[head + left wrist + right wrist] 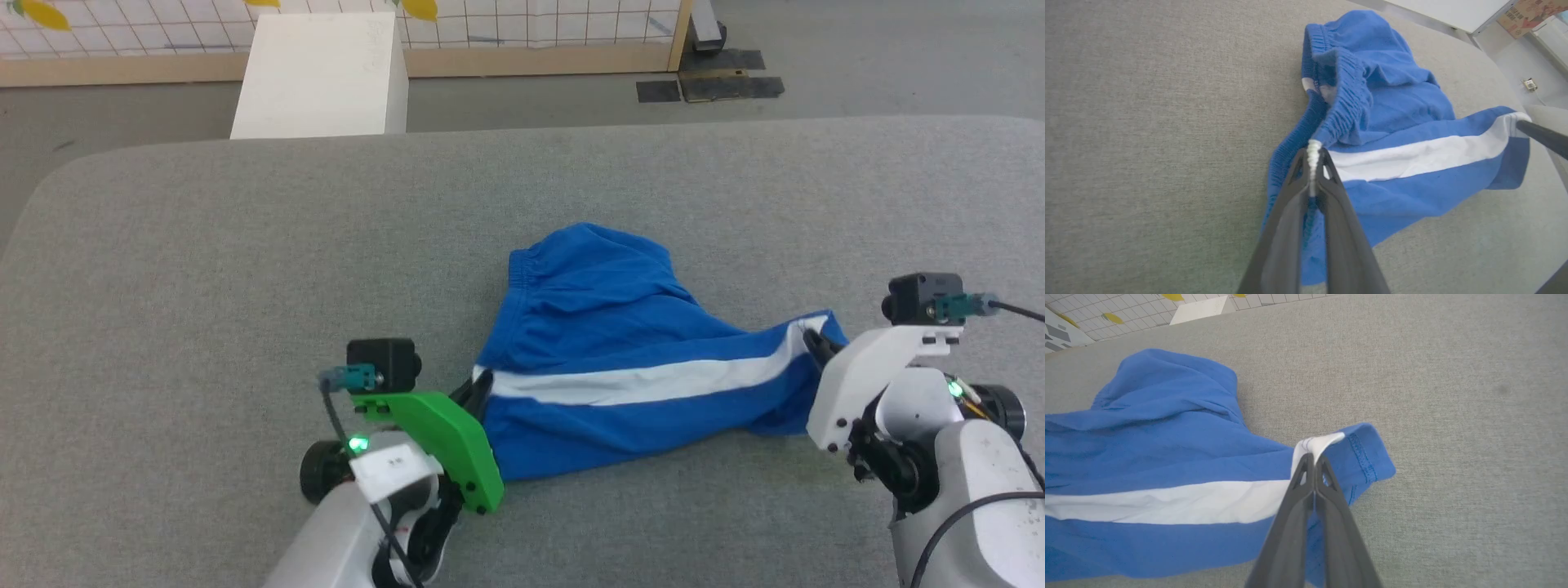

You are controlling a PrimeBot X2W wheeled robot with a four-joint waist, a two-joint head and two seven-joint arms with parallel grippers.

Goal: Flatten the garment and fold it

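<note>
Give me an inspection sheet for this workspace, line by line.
Surface: grey fabric-covered table.
Job's things: blue shorts, crumpled and not yet flat, with the white stripe stretched between the hands.
Clutter: nothing seen.
Hands: left hand shut on the waistband at the stripe's end; right hand shut on the hem at the stripe's other end.
Cables: right cable runs off the right wrist camera; left cable loops below the left wrist camera.
Surroundings: white box, gridded panel and dark mats on the floor beyond the table.
</note>
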